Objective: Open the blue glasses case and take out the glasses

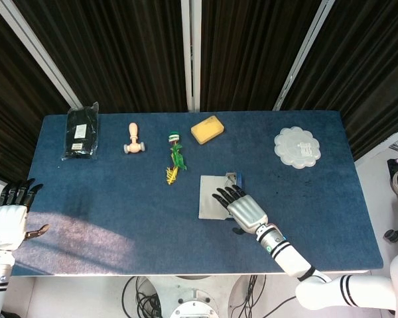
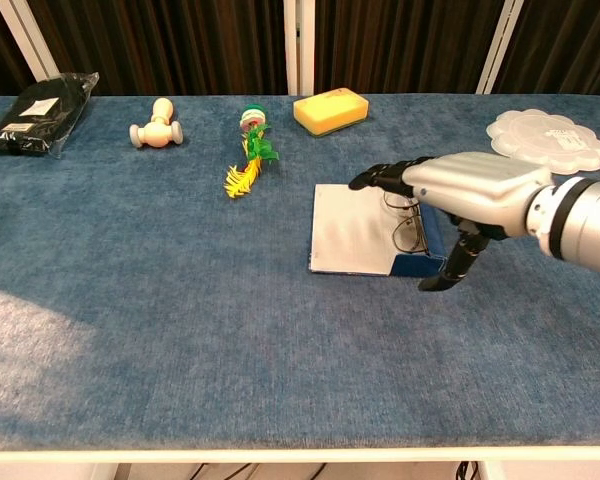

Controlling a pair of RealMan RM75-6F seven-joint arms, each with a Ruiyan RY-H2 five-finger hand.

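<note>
Reaching in from the near right corner of the table (image 1: 106,199), our right hand (image 1: 244,209) sits palm down over the blue glasses case (image 2: 420,262), with its fingers (image 2: 380,177) stretched out flat and slightly spread and its thumb (image 2: 450,268) hanging down beside the case's near right end. We grip nothing with this hand; in the chest view it hovers just above the case, and we cannot tell whether the thumb tip touches the cloth. The forearm (image 1: 278,246) runs diagonally back toward the table's near edge. The case lies open near the middle of the table, its pale grey lid (image 1: 211,197) folded flat on the cloth to the left of the blue tray. The glasses (image 2: 405,222) rest inside the tray, their thin wire frame showing just under our fingertips. Our left hand (image 1: 8,215) hangs off the table's near left corner, well apart from the case, fingers straight and apart, holding nothing. Along the far side of the table we see a black packet (image 1: 81,130), a wooden roller (image 1: 132,140), a green and yellow toy (image 1: 175,158), a yellow sponge (image 1: 207,129) and a clear scalloped lid (image 1: 296,147), all well apart from both hands.
</note>
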